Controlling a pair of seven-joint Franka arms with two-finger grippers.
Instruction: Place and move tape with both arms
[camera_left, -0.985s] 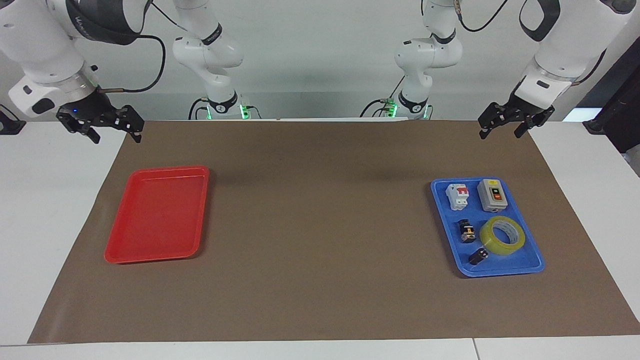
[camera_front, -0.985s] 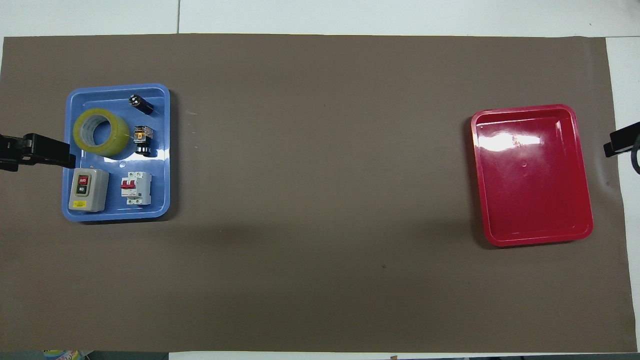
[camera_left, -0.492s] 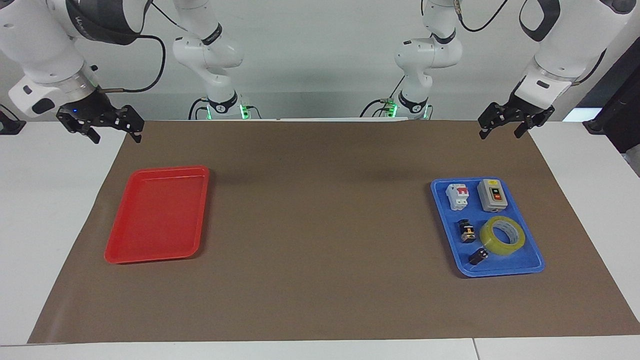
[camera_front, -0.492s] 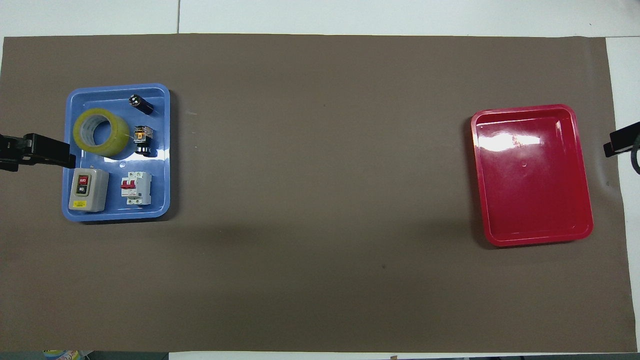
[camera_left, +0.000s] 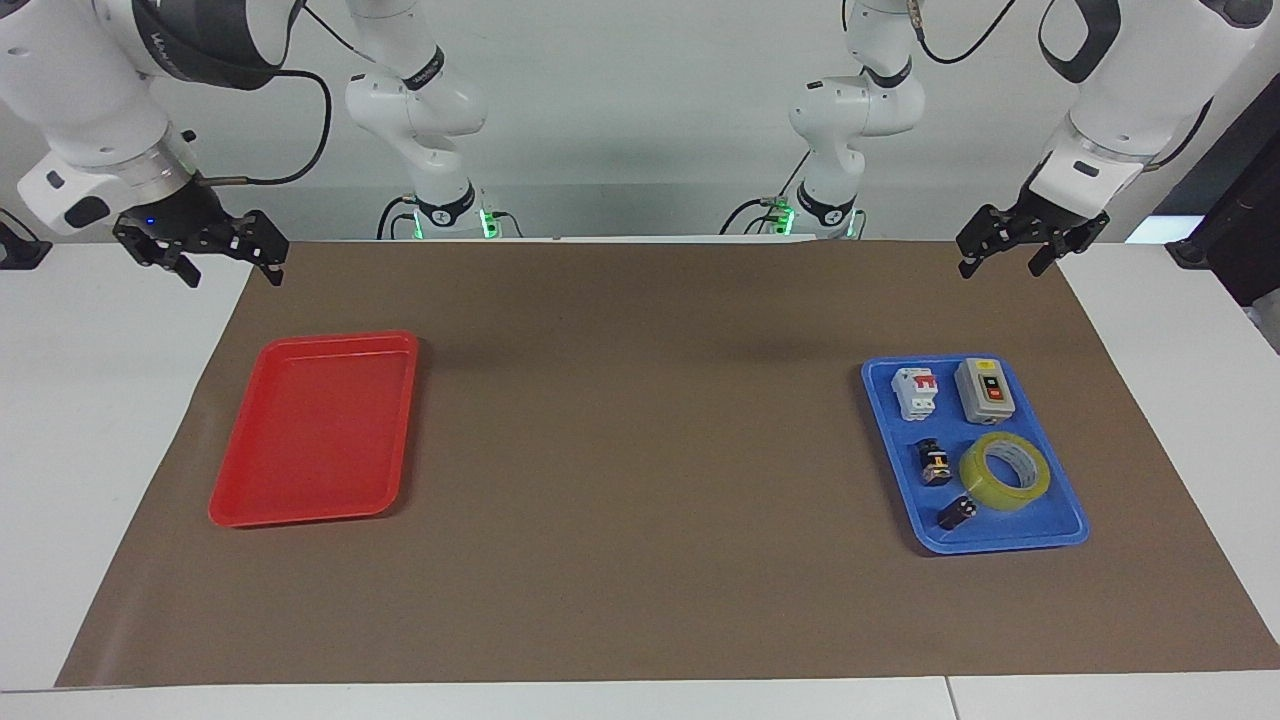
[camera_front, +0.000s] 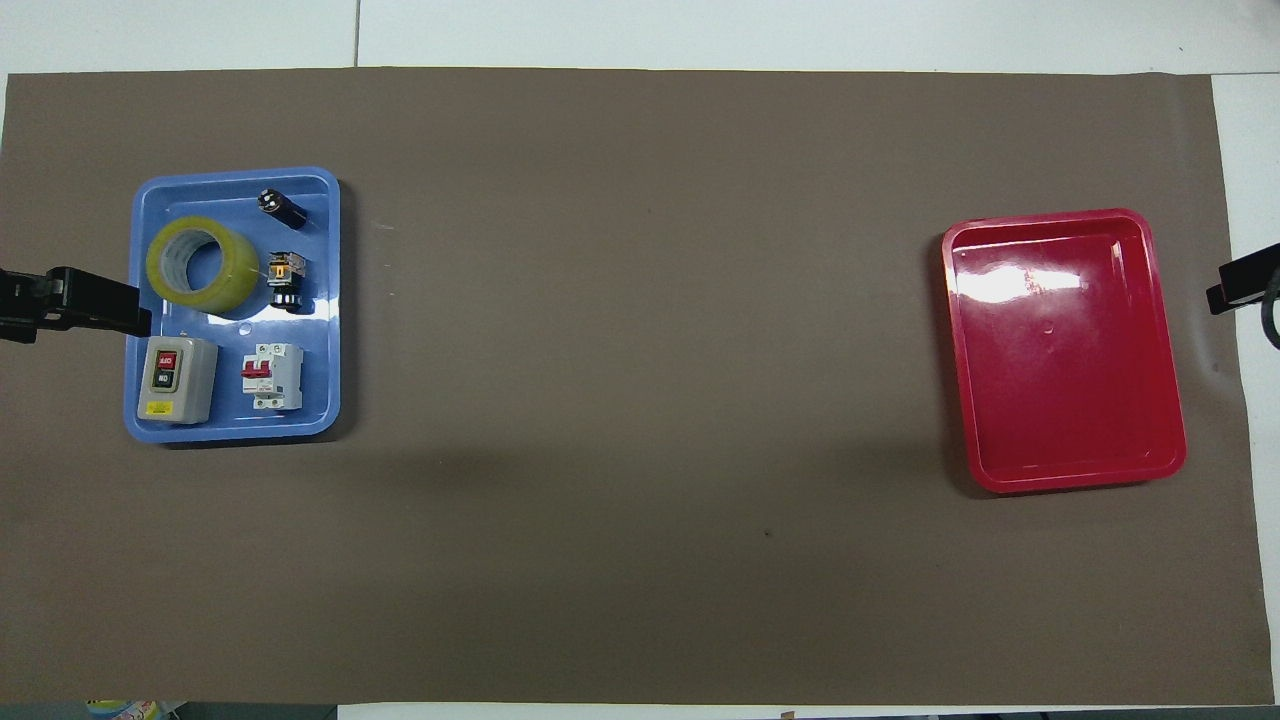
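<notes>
Tape (camera_left: 1004, 471) lies flat in the blue tray (camera_left: 1060, 535) toward the left arm's end of the surface (camera_left: 640, 600), farther from the robots than the grey switch box (camera_left: 986, 391) and beside two small black parts (camera_left: 935, 463) whose details are hard to make out. The left pincer (camera_left: 1003, 256) hangs with fingers wide and empty over the mat's edge, level with the tray. The right pincer (camera_left: 228, 269) hangs equally wide and empty over the mat's side edge by the red tray (camera_left: 245, 510).
</notes>
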